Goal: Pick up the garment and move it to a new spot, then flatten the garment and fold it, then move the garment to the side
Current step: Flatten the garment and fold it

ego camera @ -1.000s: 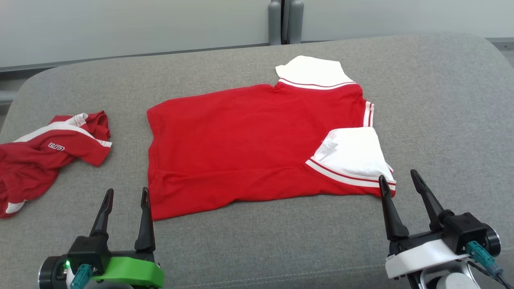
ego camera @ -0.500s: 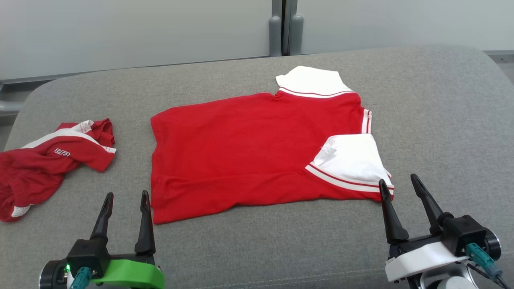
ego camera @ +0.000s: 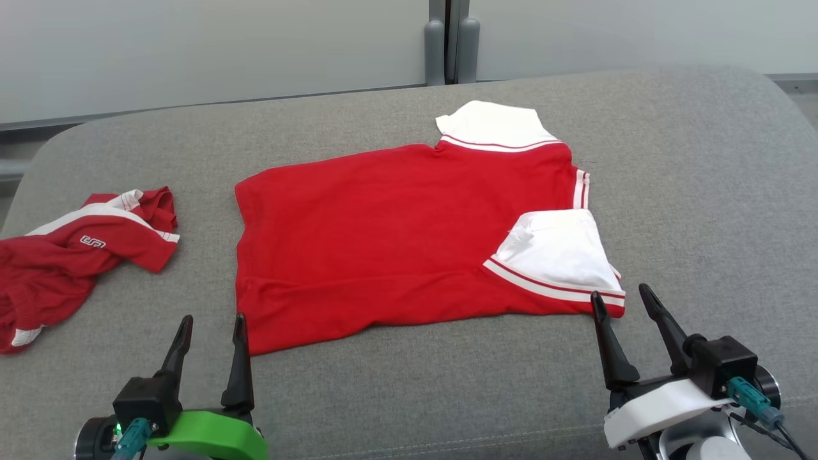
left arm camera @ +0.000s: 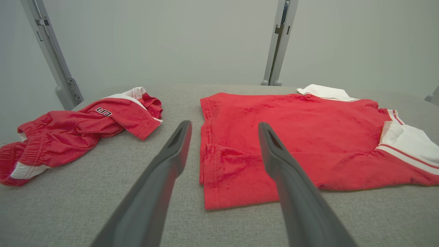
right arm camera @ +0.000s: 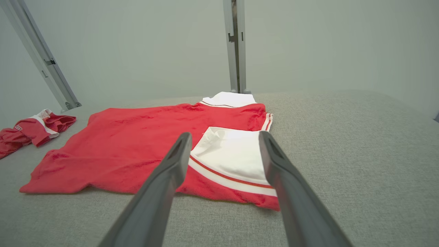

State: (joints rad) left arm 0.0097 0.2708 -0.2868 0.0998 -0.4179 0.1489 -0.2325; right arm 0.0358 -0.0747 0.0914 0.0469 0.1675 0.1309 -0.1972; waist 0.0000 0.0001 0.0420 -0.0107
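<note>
From the head, the shirt (ego camera: 383, 236) lay flat near the middle of the bench (ego camera: 703, 191). Its long axis ran left to right, hem toward the left edge and shoulders toward the right. One white sleeve (ego camera: 492, 121) pointed at the far edge, and the other (ego camera: 556, 255) was folded in over the red near the front. Crumpled shorts (ego camera: 77, 249) sat well apart by the left edge. The left gripper (ego camera: 213, 317) hovered before the shirt's near-left corner and the right gripper (ego camera: 618, 291) just before its near-right corner, each with fingers apart and holding nothing. The left wrist view looked low across the bench, with the hem line between its spread fingers (left arm camera: 171, 161). It added what the head view lacked: a puckered fold along that hem, the shorts' elastic waistband, and a slanted post (left arm camera: 51, 58) at the far-left corner. The right wrist view looked along the folded sleeve between its spread fingers (right arm camera: 171, 171), showing the striped cuff lying nearest the front edge.
</note>
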